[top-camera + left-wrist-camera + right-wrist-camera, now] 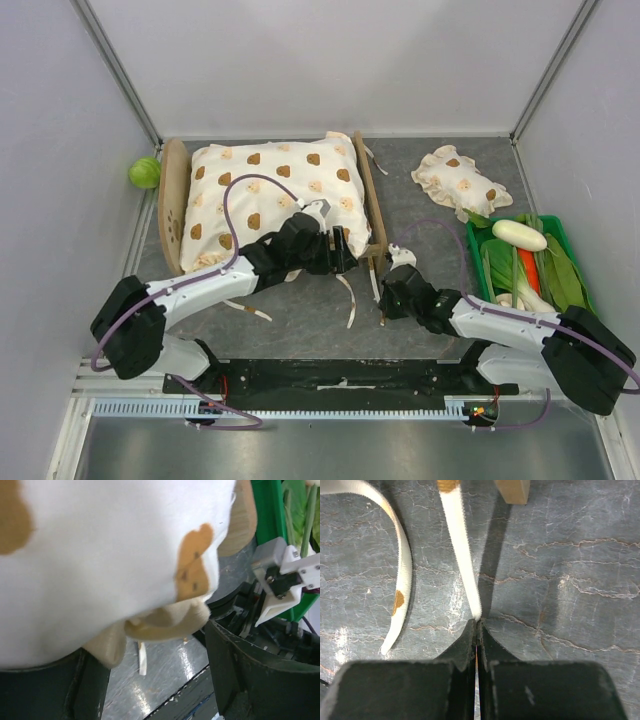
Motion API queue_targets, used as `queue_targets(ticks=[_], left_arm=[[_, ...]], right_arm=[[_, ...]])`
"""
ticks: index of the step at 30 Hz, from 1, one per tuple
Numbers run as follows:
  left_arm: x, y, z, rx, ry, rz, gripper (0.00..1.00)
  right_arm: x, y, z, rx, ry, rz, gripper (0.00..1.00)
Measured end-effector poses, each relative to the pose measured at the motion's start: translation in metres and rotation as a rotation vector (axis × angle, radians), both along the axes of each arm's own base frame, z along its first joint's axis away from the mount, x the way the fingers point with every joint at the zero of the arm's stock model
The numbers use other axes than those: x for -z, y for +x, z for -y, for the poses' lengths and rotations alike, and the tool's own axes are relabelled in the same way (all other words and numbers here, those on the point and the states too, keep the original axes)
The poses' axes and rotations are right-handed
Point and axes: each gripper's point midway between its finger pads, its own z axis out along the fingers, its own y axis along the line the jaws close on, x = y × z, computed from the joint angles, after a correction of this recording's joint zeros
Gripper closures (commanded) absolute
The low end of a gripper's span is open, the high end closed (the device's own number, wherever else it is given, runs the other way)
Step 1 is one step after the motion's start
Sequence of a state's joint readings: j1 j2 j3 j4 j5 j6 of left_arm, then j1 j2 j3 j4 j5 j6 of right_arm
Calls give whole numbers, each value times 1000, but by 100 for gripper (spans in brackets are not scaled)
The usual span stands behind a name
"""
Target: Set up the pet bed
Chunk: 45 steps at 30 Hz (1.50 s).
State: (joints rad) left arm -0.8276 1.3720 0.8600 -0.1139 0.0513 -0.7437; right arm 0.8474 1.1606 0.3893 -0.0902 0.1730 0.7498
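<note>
The pet bed (172, 205), a light-wood frame, stands at the back left with a cream bear-print cushion (270, 195) lying in it. My left gripper (340, 255) is at the cushion's near right corner. In the left wrist view its jaws stand wide apart and open (152, 640), with the cushion (100, 555) bulging over them and its corner hanging loose between them. My right gripper (385, 300) is low on the table, in front of the bed's near right leg (512, 490). It is shut (478, 622) on the end of a cushion tie (462, 545).
A second loose tie (402, 580) lies on the grey tabletop to the left. A small frilled bear-print pillow (458, 180) lies at the back right. A green crate (478, 262) of vegetables stands at the right. A green ball (144, 172) sits behind the headboard.
</note>
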Motion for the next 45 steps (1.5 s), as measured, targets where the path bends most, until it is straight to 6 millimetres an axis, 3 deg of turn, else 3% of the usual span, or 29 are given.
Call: queue_targets(ticks=[7, 11, 17, 21, 28, 33, 45], left_arm=[[-6, 15, 31, 29, -20, -17, 31], [-25, 28, 50, 39, -60, 12, 35], [-47, 47, 58, 19, -125, 76, 39], [-42, 52, 61, 20, -127, 57, 36], [-7, 62, 75, 39, -118, -25, 34], [-10, 62, 73, 35, -128, -26, 29], [-43, 35, 53, 72, -96, -5, 28]], right_arm=[[-1, -2, -1, -9, 14, 2, 100], [0, -4, 0, -10, 29, 7, 100], [1, -2, -7, -22, 51, 8, 100], [0, 0, -12, -31, 66, 9, 100], [0, 0, -16, -15, 88, -4, 100], [0, -6, -16, -4, 102, -18, 100], [0, -15, -11, -14, 70, -49, 100]])
